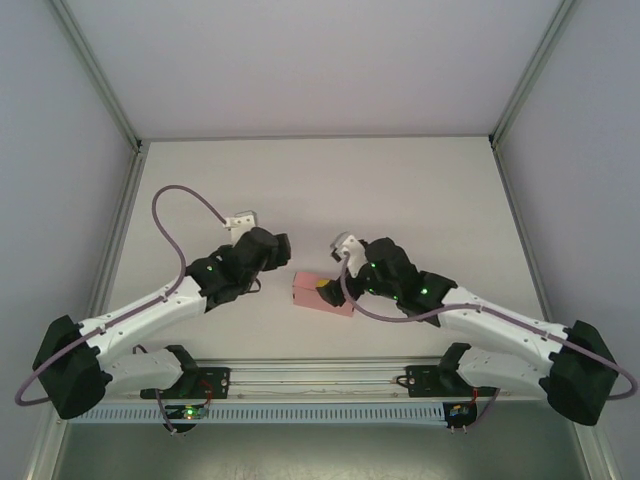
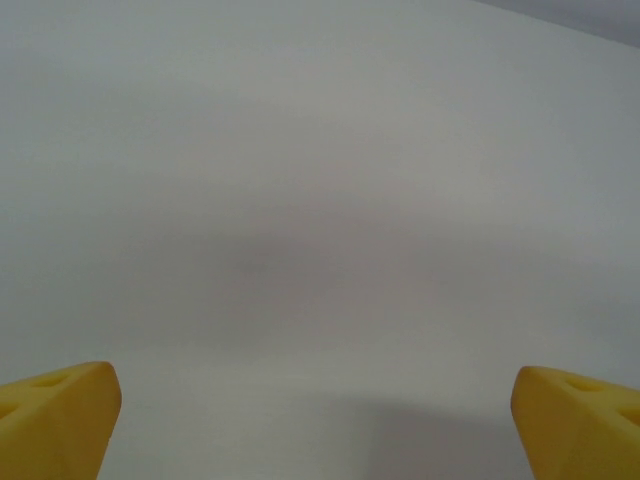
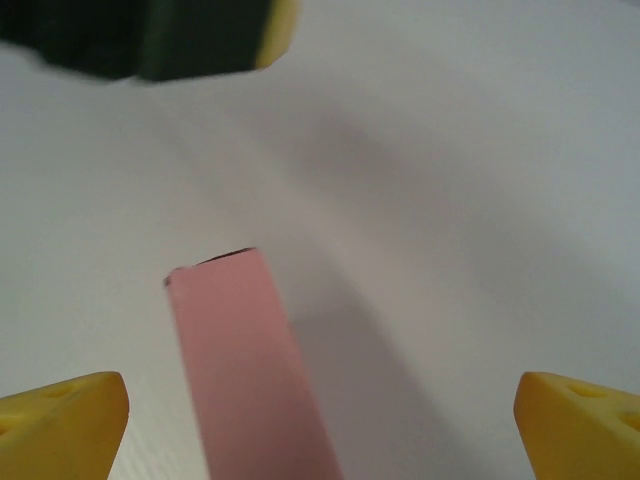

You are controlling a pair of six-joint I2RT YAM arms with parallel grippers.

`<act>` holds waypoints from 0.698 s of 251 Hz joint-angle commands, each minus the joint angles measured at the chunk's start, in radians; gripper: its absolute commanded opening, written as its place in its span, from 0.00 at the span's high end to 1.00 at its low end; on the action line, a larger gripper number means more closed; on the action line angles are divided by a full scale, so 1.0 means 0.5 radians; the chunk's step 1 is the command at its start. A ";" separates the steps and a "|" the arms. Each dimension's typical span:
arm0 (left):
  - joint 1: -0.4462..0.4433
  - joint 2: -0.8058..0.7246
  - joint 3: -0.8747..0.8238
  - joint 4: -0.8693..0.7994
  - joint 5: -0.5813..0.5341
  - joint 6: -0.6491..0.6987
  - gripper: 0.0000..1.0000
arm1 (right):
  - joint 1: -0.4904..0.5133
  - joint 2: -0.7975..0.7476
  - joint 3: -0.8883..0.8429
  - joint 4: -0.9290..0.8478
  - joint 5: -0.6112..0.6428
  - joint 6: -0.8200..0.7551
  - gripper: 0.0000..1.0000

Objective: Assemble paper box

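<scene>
The paper box [image 1: 322, 296] is a small pink rectangular box lying on the white table between the two arms. In the right wrist view the paper box [image 3: 245, 370] runs from the bottom edge up toward the middle, left of centre, with a dark slit at its far end. My right gripper [image 1: 331, 281] hovers over its right part, open, with yellow fingertips [image 3: 62, 425] wide apart on either side and not touching it. My left gripper [image 1: 272, 252] stands open to the box's upper left, over bare table [image 2: 320, 250]; its dark finger [image 3: 150, 38] pokes into the right wrist view.
Purple cables [image 1: 185, 200] loop off both arms. Aluminium frame posts [image 1: 120, 215] border the table left and right, and a rail [image 1: 320, 378] runs along the near edge. Open white table stretches behind the grippers.
</scene>
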State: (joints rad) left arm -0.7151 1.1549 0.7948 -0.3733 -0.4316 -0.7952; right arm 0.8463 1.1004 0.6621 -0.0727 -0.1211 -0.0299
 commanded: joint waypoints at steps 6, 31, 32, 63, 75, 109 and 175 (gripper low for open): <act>0.165 -0.006 -0.024 -0.254 0.115 -0.042 0.00 | -0.009 0.224 0.211 -0.398 -0.194 -0.388 0.02; 0.240 -0.048 -0.079 -0.281 0.073 -0.055 0.00 | -0.010 0.392 0.329 -0.532 -0.140 -0.522 0.02; 0.242 -0.050 -0.083 -0.281 0.073 -0.056 0.00 | -0.010 0.396 0.329 -0.534 -0.138 -0.527 0.02; 0.284 -0.150 -0.184 -0.264 0.030 -0.044 0.00 | -0.012 0.516 0.363 -0.524 0.008 -0.605 0.02; 0.297 -0.188 -0.222 -0.254 0.026 -0.043 0.00 | -0.012 0.554 0.371 -0.514 0.043 -0.619 0.02; 0.331 -0.276 -0.303 -0.275 0.018 -0.077 0.00 | -0.013 0.667 0.408 -0.603 -0.063 -0.690 0.06; 0.346 -0.362 -0.377 -0.279 -0.002 -0.103 0.00 | -0.012 0.746 0.506 -0.692 -0.016 -0.719 0.45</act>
State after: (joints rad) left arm -0.5564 0.9924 0.6281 -0.4858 -0.4007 -0.8207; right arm 0.8463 1.4830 0.8814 -0.3889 -0.1463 -0.3744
